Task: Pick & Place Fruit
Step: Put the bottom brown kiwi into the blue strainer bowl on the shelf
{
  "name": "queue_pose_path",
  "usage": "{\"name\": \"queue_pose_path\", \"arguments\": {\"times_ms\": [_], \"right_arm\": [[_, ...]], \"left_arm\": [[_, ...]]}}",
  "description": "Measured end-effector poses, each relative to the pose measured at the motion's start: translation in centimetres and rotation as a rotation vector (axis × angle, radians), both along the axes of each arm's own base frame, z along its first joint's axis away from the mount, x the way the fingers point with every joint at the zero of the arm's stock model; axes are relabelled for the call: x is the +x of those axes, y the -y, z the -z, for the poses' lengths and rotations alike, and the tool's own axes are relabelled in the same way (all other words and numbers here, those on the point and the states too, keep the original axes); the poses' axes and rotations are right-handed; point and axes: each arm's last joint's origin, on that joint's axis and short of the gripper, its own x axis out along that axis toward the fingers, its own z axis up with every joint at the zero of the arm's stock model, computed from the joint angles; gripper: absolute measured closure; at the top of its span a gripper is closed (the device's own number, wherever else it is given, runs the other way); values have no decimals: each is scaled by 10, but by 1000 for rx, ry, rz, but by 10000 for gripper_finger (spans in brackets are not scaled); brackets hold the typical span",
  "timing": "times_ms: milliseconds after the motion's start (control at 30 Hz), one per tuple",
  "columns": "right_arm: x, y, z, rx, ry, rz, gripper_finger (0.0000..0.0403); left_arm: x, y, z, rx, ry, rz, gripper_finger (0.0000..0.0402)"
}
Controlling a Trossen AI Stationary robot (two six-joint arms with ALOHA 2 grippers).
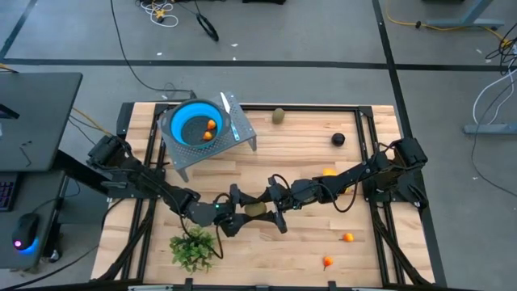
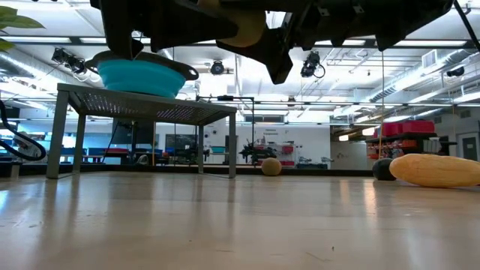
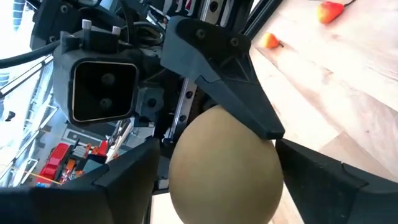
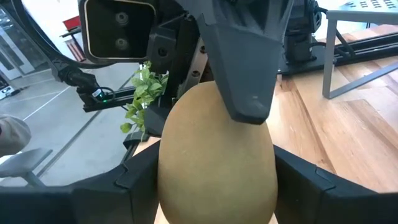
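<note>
An olive-brown oval fruit hangs in the air at the table's middle, between my two grippers. My left gripper reaches it from the left and my right gripper from the right, the right shut on it, the left still closing around it. The low view shows the oval well above the wood. Two small orange fruits lie in the blue bowl. A second olive oval, a black ball, a yellow-orange piece and two tiny orange fruits lie on the table. My left gripper is closing on the oval's sides with its two fingers, coming level from the table's left. The oval is lifted clear. My right gripper pinches the same oval's sides between its fingers, level from the table's right, its jaws set the same way as the left gripper's.
The bowl sits on a grey metal stand at the far left. A green plant sprig lies at the near edge, left of centre. The yellow-orange piece is partly under my right arm. Bare wood lies between the centre and the near right fruits.
</note>
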Motion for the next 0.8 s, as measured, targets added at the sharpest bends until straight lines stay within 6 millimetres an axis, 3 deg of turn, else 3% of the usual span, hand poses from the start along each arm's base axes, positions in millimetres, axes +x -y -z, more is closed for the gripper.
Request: {"name": "queue_pose_path", "arguments": {"times_ms": [367,800], "right_arm": [[0,0,1,-11,-6,0,158],[0,1,2,-62,-1,-10,142]], "left_arm": [[0,1,2,-5,-21,29,138],[-2,2,3,19,-36,29,143]]}}
